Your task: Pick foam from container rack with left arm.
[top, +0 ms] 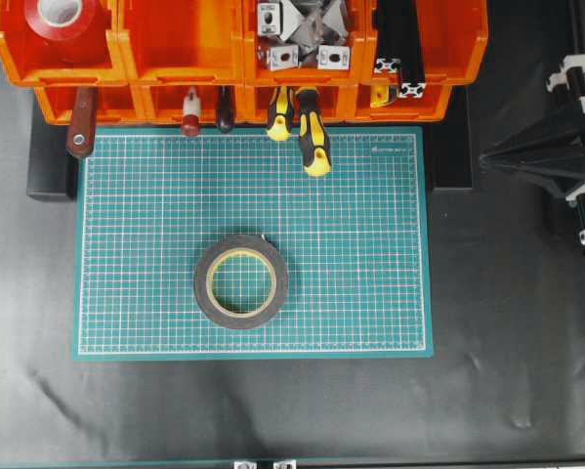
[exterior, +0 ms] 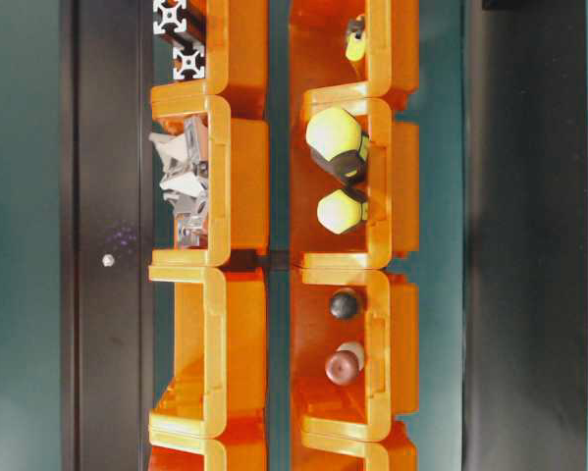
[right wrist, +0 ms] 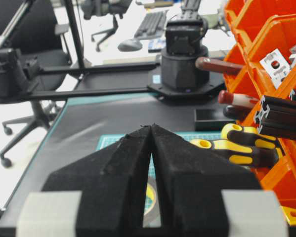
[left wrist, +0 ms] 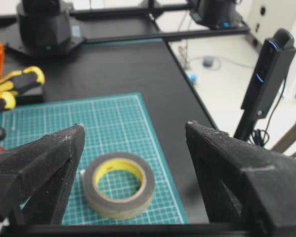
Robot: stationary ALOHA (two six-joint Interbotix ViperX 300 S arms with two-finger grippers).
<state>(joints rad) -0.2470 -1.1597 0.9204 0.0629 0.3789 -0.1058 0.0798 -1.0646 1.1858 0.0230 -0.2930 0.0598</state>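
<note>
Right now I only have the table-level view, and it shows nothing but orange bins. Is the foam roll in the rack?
Observer: No. The foam roll lies flat on the green mat, in front of the rack.
Operator: Is the left pincer holding it?
Observer: No. The left pincer is open. Its wrist view shows the roll lying below the gap, untouched.
Operator: And the right pincer?
Observer: The right pincer is shut with nothing in it.
</note>
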